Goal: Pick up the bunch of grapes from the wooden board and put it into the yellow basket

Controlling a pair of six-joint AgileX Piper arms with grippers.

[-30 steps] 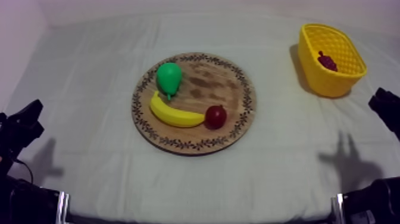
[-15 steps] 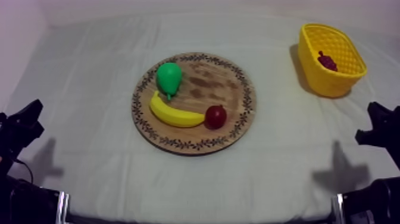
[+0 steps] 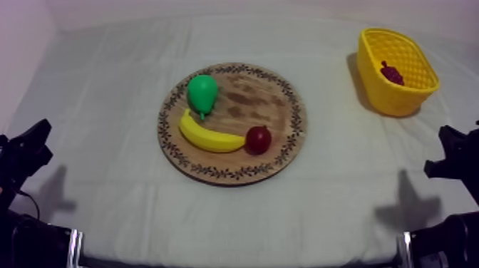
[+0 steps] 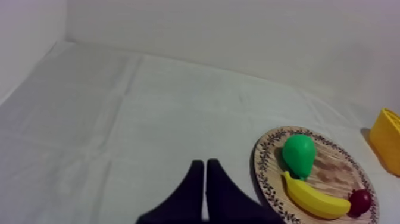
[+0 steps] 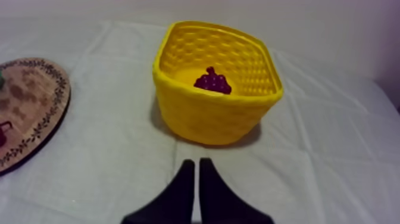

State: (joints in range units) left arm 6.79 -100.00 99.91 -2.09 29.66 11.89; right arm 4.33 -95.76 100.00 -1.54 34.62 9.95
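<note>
The dark purple bunch of grapes (image 3: 391, 73) (image 5: 212, 81) lies inside the yellow basket (image 3: 420, 89) (image 5: 202, 116) at the table's far right. The round wooden board (image 3: 281, 96) (image 4: 336, 173) (image 5: 33, 95) sits mid-table with a green pear (image 3: 202, 92) (image 4: 298, 154), a banana (image 3: 208, 135) (image 4: 315, 197) and a small red fruit (image 3: 258, 139) (image 4: 359, 201) on it. My right gripper (image 3: 447, 155) (image 5: 195, 173) is shut on nothing, low at the right, on the near side of the basket. My left gripper (image 3: 30, 146) (image 4: 205, 173) rests shut at the lower left, well left of the board.
Grey-white cloth (image 3: 107, 93) covers the table, with open cloth between board and basket and along the front edge. A pale wall (image 4: 238, 36) rises behind the table.
My right gripper has dropped lower toward the right front of the table, away from the basket. The left arm and all the fruit have stayed put.
</note>
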